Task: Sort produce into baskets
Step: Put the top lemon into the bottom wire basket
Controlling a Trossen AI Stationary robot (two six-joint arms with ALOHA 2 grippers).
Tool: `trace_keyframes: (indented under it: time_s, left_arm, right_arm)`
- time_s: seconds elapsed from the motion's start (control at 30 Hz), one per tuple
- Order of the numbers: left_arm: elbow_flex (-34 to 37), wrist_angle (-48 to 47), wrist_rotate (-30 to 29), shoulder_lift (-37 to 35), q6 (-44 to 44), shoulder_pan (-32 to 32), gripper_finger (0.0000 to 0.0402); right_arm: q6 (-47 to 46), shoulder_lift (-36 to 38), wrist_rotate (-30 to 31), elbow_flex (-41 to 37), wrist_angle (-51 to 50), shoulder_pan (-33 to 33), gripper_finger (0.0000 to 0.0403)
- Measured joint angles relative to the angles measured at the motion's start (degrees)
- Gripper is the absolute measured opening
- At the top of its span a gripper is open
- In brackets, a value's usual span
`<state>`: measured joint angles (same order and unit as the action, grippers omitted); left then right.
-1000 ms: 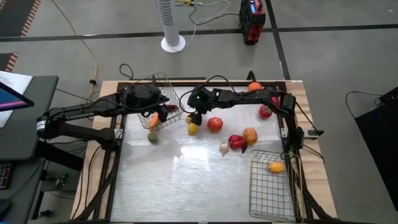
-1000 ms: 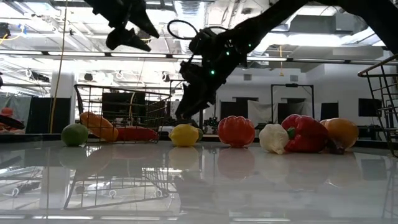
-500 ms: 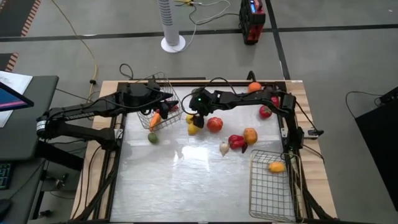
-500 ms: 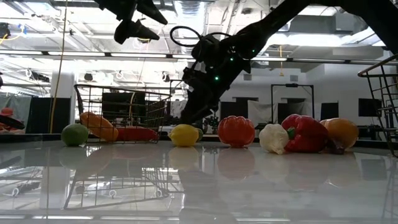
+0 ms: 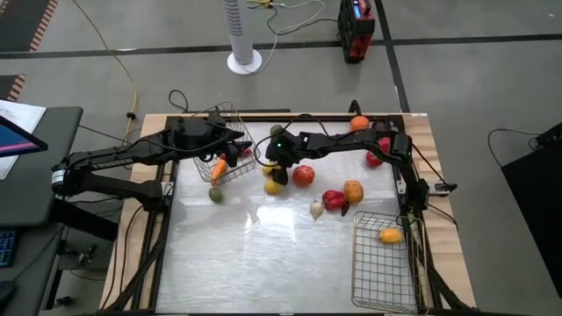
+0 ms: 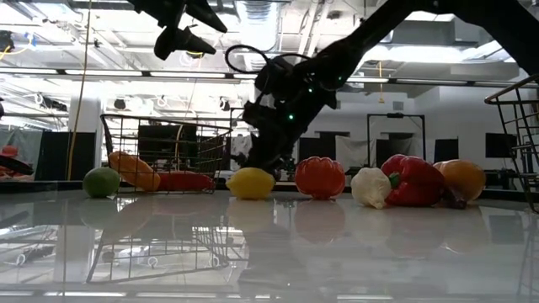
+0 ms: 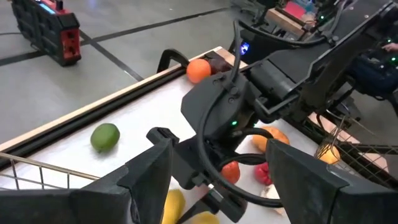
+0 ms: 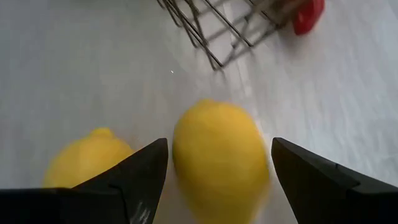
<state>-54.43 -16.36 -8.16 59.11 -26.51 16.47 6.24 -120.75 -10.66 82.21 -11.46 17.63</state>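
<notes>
Right hand (image 8: pixel 214 180) open, fingers either side of a lemon (image 8: pixel 219 162) on the surface (image 5: pixel 263 254) — second lemon (image 8: pixel 87 158) just beside. Left hand (image 6: pixel 181 29) open above the far-left basket (image 5: pixel 224 145) — carrot (image 5: pixel 218 168) inside.

Work surface: glossy white tabletop (image 5: pixel 263 254) in a pale wooden frame. Directly on it: silver wire-mesh basket (image 5: pixel 226 151) at far left; second silver wire-mesh basket (image 5: pixel 385 263) at near right; green lime (image 5: pixel 215 194); yellow lemon (image 5: pixel 274 184); red tomato (image 5: pixel 304 175); white garlic bulb (image 5: pixel 316 210); red pepper (image 5: pixel 334 200); orange round fruit (image 5: pixel 353 190). Another orange fruit (image 5: pixel 358 123) sits by the far edge.
</notes>
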Motion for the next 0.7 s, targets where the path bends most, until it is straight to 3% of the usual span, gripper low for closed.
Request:
trace_keyframes:
  time_s: [0.37, 0.53, 0.7]
  left_arm:
    - [-0.01, 1.37, 0.83, -2.98, 1.5, 0.37, 0.0245]
    - [-0.07, 2.14, -0.35, -5.58, 4.54, 1.44, 0.0245]
    - [-0.09, 1.67, -5.29, -6.02, 7.73, 1.76, 0.0245]
  right_arm:
    - [-1.84, 2.06, 0.22, 0.6, -8.78, 0.52, 0.0238]
    - [-1.74, 6.32, 0.24, 2.91, -13.69, 0.48, 0.0238]
    - [-1.77, 12.62, 0.18, 2.99, -19.62, 0.48, 0.024]
